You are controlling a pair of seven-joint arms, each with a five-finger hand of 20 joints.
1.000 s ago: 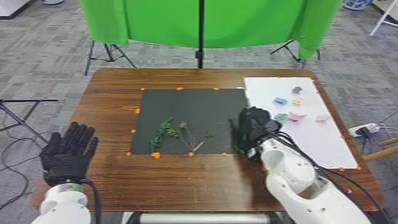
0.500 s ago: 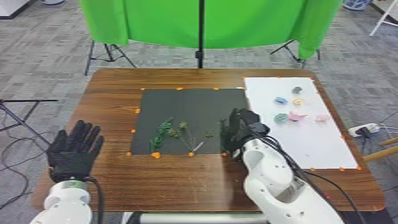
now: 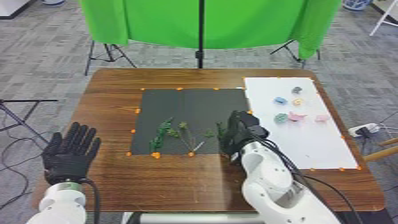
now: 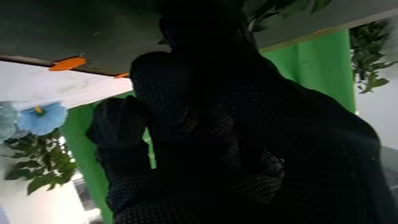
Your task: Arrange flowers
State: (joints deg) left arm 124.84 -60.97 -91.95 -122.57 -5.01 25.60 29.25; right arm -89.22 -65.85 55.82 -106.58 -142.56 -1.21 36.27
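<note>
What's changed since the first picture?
The right hand has moved left, from the white sheet's edge further over the dark mat; whether it grips anything, I can't tell. The left hand is about where it was. The pink flower and the leafy sprig haven't moved.

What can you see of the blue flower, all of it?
The blue flower is a loose head with light-blue, ruffled petals around a small yellow centre; it looks like thin artificial fabric, though that's hard to confirm. It lies on the white sheet, beside the yellow flower and beyond the green one. No stem can be made out. The right hand is clear of it.
</note>
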